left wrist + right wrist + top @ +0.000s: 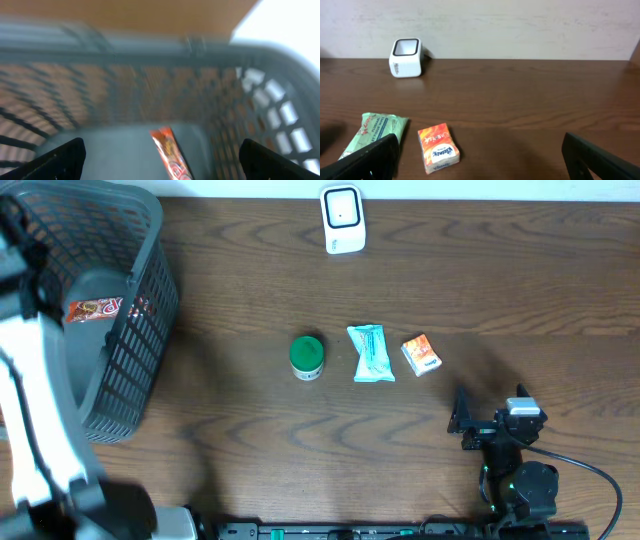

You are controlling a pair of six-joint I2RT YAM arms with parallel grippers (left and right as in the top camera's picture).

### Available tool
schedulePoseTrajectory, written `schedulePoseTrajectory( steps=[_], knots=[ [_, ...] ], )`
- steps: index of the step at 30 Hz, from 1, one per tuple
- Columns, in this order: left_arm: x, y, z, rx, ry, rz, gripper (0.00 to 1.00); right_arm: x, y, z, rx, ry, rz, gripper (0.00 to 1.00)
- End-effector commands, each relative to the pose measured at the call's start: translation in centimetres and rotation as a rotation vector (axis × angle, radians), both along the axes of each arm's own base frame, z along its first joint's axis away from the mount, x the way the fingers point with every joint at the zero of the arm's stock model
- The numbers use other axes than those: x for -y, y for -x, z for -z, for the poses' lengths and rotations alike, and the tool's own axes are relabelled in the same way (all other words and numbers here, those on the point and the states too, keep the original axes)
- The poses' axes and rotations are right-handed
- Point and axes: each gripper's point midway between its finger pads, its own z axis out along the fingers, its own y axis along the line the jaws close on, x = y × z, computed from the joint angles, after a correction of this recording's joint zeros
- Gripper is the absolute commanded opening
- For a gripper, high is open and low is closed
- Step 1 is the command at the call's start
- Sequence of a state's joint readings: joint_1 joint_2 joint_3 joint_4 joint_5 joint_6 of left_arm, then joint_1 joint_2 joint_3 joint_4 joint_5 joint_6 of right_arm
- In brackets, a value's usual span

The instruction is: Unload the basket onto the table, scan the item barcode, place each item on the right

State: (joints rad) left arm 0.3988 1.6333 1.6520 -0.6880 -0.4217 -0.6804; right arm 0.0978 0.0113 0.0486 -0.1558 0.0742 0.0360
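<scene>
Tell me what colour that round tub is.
The tub is green with a white base; see the overhead view.

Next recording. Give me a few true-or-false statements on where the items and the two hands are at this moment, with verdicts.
1. A red-orange snack wrapper lies inside the grey basket. True.
2. The right hand grips the orange tissue pack. False: it is open and empty; the pack lies on the table.
3. In the overhead view the green-lidded jar is right of the tissue pack. False: it is left of it, with the green wipes pack between.
4. The white scanner stands apart from those three items. True.
5. The left hand is open over the basket. True.
</scene>
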Motion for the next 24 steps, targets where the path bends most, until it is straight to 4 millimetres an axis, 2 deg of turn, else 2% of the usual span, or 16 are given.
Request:
schedulePoseTrajectory(
  steps=[1, 5, 14, 18, 24],
  knots=[
    [1.4, -4.2, 4.4, 0.036, 0.212, 0.071, 0.98, -0.3, 0.0, 0.1, 0.002, 0.014, -0.015, 0.99],
    [1.8, -6.9, 8.4, 0.028, 0.334, 0.080, 0.98, -0.3, 0.0, 0.1, 0.002, 0.014, -0.015, 0.99],
    [1.0, -10.8, 15.1, -0.004, 0.466, 0.073, 0.98, -0.3, 0.0, 0.1, 0.002, 0.014, -0.015, 0.99],
    [1.1, -11.8, 17.6, 0.013, 0.534, 0.026, 0.98, -0.3, 0.0, 0.1, 0.002, 0.014, -0.015, 0.99],
    [1.3, -11.7, 21.2, -0.032, 0.580, -0.014, 0.98, -0.3, 0.0, 0.1, 0.002, 0.014, -0.015, 0.99]
  ],
)
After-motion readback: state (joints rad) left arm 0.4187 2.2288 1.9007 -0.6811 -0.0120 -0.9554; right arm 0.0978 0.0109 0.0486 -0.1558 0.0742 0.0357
